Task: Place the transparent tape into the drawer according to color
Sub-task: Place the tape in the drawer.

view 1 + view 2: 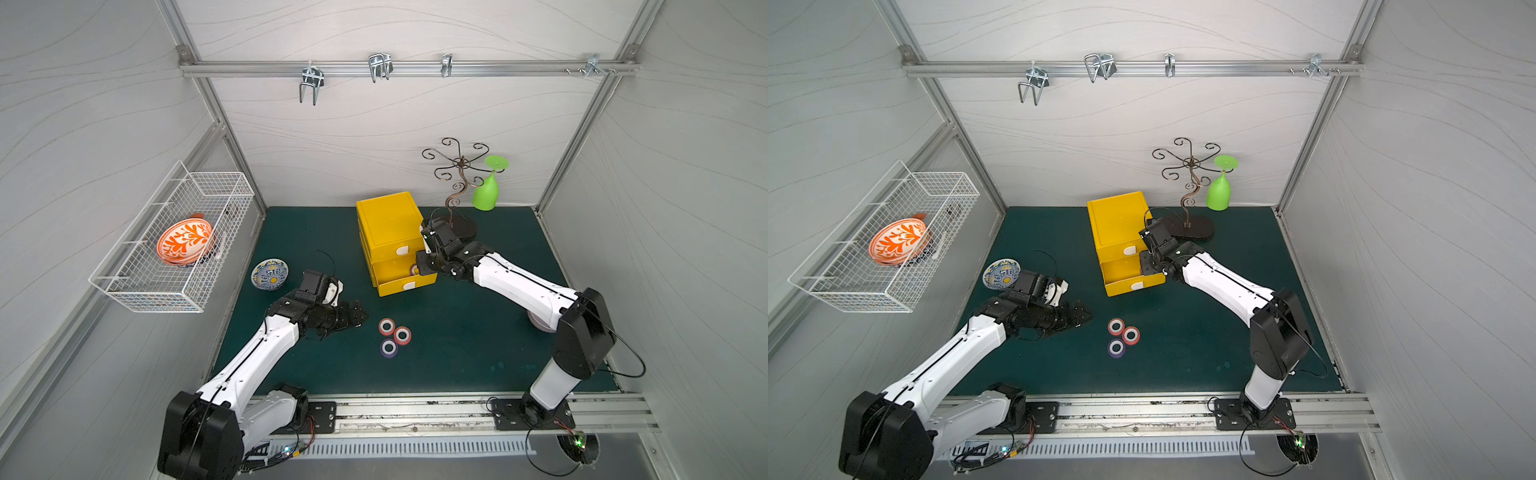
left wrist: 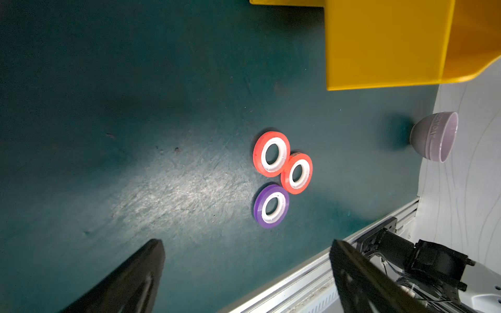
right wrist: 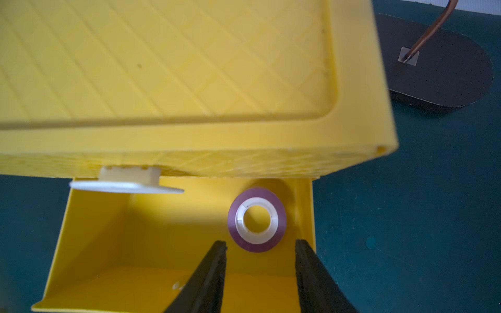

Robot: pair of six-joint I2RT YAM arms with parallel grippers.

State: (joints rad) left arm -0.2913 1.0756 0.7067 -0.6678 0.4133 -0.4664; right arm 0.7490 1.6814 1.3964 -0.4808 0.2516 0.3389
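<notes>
The pulled-out drawer (image 3: 89, 244) of the yellow cabinet (image 1: 388, 224) holds one purple tape roll (image 3: 257, 219) lying flat by a side wall, with the right end effector (image 3: 260, 244) above it, fingers apart and gripping nothing. A red roll (image 2: 271, 154), a second red roll (image 2: 296, 173) and another purple roll (image 2: 271, 206) lie bunched on the table (image 1: 478, 353) ahead of the left end effector (image 2: 246, 241) (spread wide, empty). The wall-hung wire basket (image 1: 124, 282) holds an orange-patterned bowl (image 1: 185, 241).

The tool (image 3: 260, 244) hung over the open drawer (image 3: 135, 244), its black fingers apart and gripping nothing. Just ahead of its tips a purple tape roll (image 3: 257, 246) lay flat on the drawer floor, close to a side wall. Beyond rose the yellow cabinet (image 3: 189, 67).
</notes>
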